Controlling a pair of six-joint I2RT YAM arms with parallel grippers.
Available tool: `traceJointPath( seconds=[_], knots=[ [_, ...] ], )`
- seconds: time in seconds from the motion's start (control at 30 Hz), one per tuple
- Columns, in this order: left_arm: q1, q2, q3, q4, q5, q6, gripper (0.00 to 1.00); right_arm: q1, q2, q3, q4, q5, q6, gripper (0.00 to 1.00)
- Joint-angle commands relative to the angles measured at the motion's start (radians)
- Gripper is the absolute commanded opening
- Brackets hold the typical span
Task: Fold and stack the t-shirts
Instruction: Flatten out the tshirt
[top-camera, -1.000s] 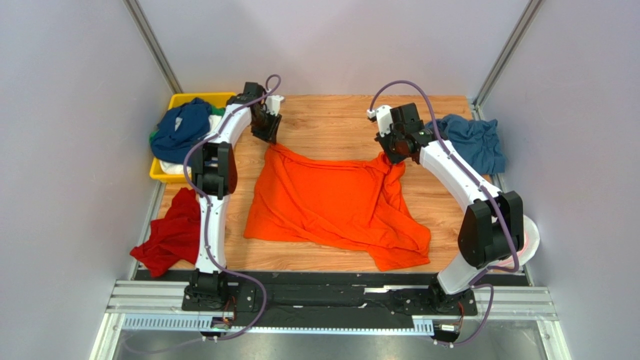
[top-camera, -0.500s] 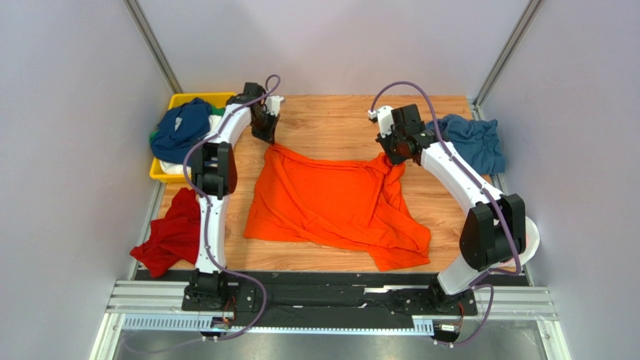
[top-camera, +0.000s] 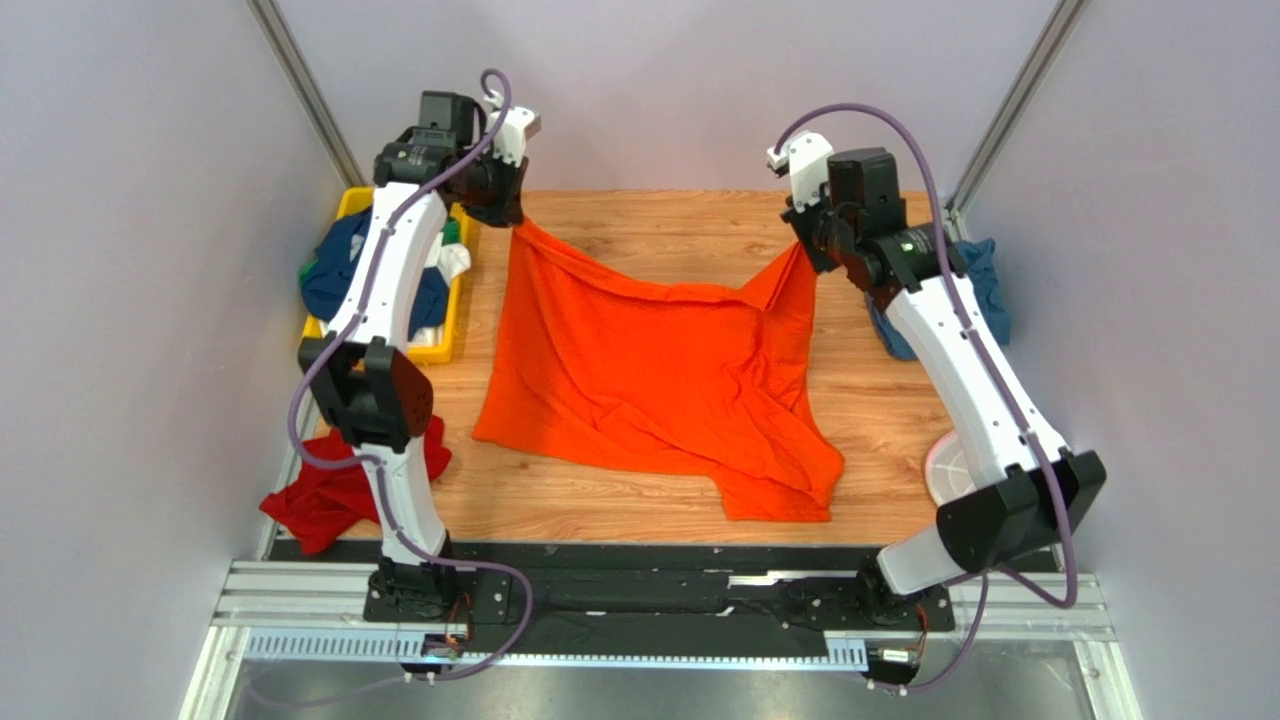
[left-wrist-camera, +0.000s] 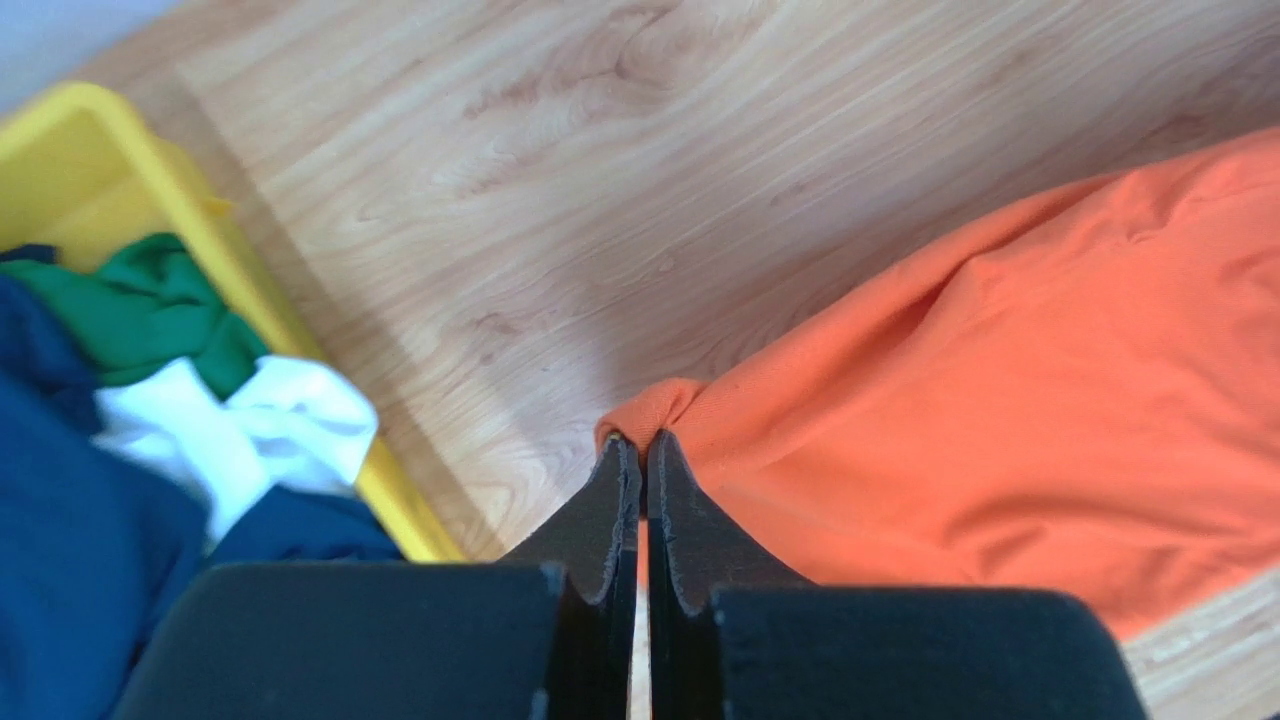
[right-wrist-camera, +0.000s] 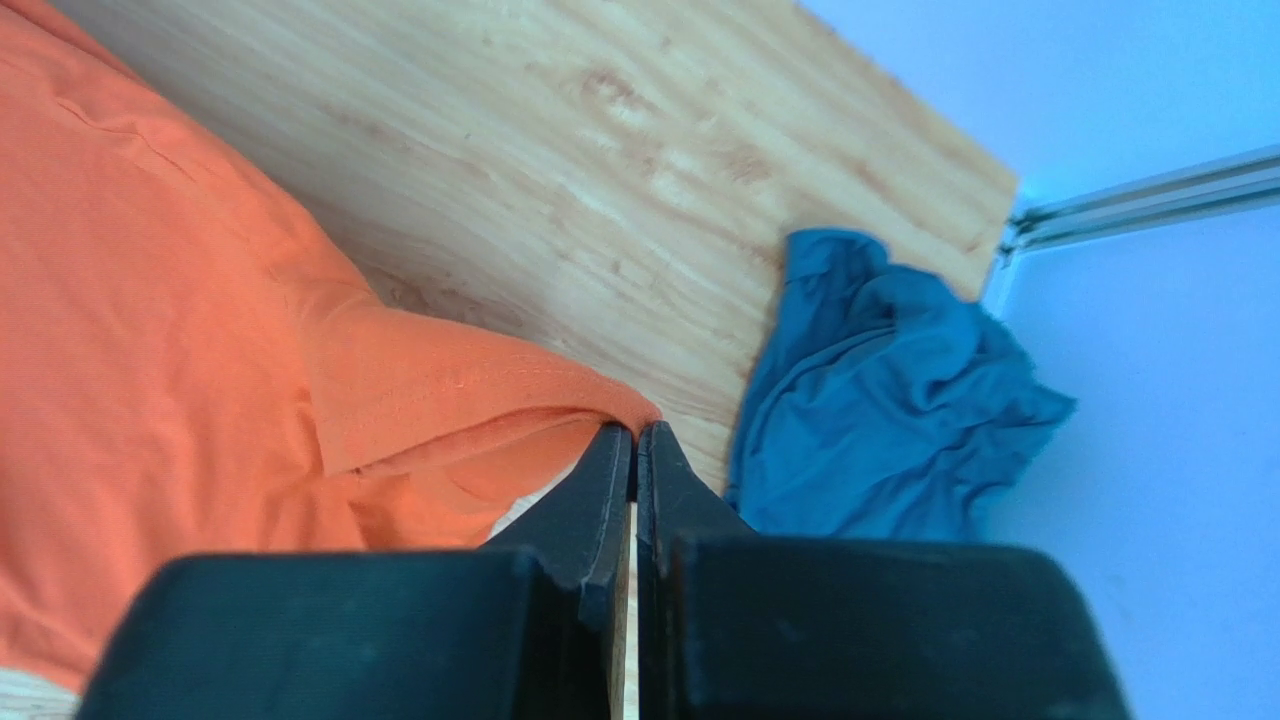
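The left gripper is pinched fully together on a small bunched corner of the orange shirt, with cloth squeezed between the tips. The right gripper is likewise closed tight on a hemmed edge at the shirt's other far corner. Between the two grips the far edge hangs above the table with a slight sag in the middle. The near half of the shirt lies on the wood, and its near right corner is rumpled and turned under.

This looks like the spreading stage before any fold. To do it well, I would hold both corners at the same height and move them apart until the sag goes. Then I would draw the shirt away from the rumpled corner so that the drag pulls it flat, and lower it slowly.

The yellow tray, holding more shirts, sits just left of the orange shirt, close enough for a sleeve to catch its rim. A blue shirt lies to the right of the orange shirt, and a red shirt near and to its left.
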Motion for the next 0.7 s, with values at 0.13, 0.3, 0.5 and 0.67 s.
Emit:
traceJointPath(
  seconds=[0.13,0.3,0.5,0.67],
  knots=[
    [0.006,-0.187,-0.003,-0.18,-0.004,0.042,0.0,-0.005,-0.149,0.112,-0.155,0.021,-0.07,0.0],
    [0.004,-0.374,-0.12,-0.214,-0.004,0.067,0.0,-0.005,-0.303,0.112,-0.262,-0.045,-0.064,0.0],
    [0.004,-0.667,-0.308,-0.219,0.039,0.125,0.0,-0.058,-0.478,0.1,-0.345,-0.177,-0.082,0.0],
    [0.004,-0.899,-0.481,-0.133,0.073,0.127,0.0,-0.086,-0.562,0.123,-0.341,-0.333,-0.016,0.0]
  ],
)
